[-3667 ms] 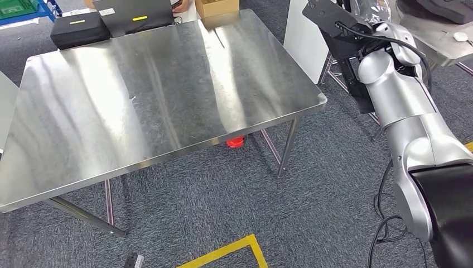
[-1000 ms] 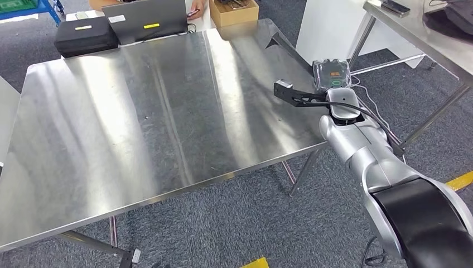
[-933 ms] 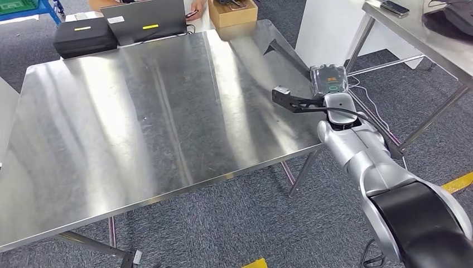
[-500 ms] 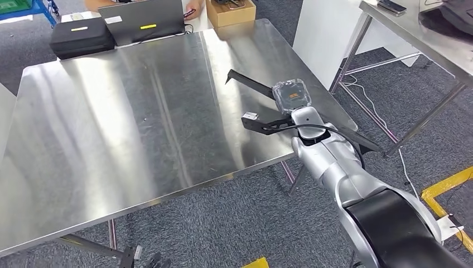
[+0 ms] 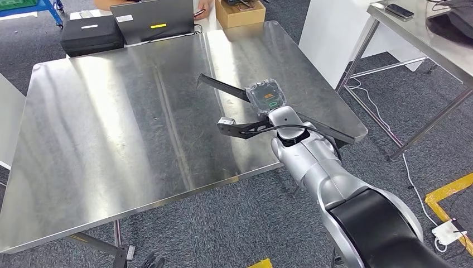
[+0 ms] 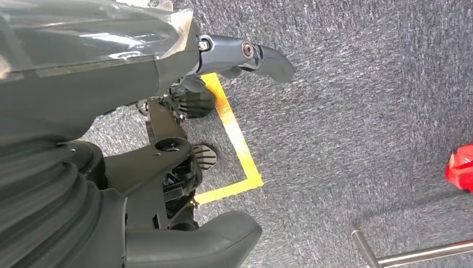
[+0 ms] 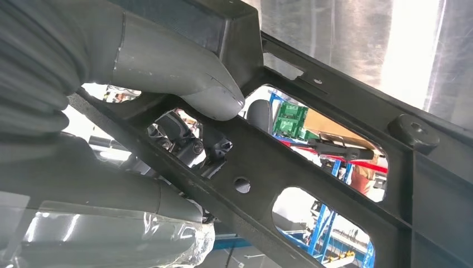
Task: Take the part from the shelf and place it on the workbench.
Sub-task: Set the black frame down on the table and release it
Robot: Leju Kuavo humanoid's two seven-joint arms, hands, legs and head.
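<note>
A bare stainless-steel surface [image 5: 139, 111] on thin metal legs stands on grey carpet floor [image 5: 234, 223]. Along its far edge lie a black case [image 5: 92, 34] at the left, a grey laptop [image 5: 151, 19] just right of it, and a cardboard box [image 5: 240, 12] further right — whether the box rests on the steel or just beyond it I cannot tell. Yellow tape [image 5: 446, 195] marks the floor at the near right, with a white adapter [image 5: 449, 233] on it.

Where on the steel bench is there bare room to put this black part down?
The steel workbench is bare from its near edge up to the black case and grey laptop crowding the far edge. The right hand holds the black frame part above the bench's right side.
</note>
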